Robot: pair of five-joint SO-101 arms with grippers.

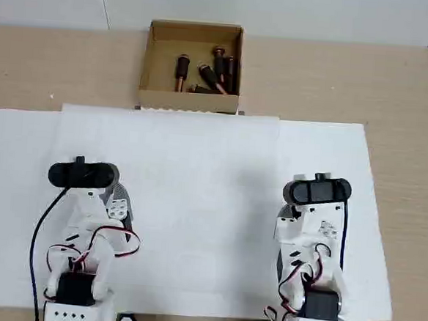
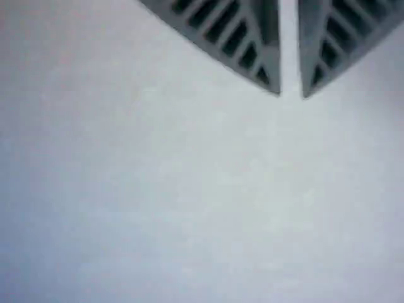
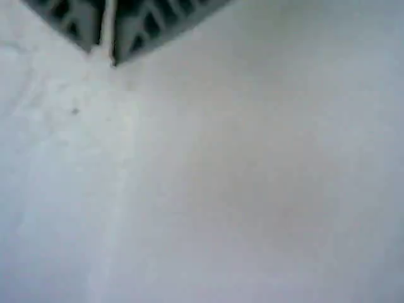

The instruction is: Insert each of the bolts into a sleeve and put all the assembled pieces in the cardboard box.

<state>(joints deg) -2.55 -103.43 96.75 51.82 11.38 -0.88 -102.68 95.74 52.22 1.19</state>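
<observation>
Overhead, square cardboard box (image 1: pixel 189 101), coppery cylindrical pieces (image 1: pixel 182 68), smooth white sheet (image 1: pixel 198 178).

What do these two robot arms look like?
Each arm is white plastic with black motor blocks, looping red, black and white wires and a black oval pod. The left end effector and right end effector have grey, ribbed, triangular fingers.

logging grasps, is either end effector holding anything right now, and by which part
Nothing is held: the left end effector and right end effector both sit empty above the white paper sheet.
</observation>
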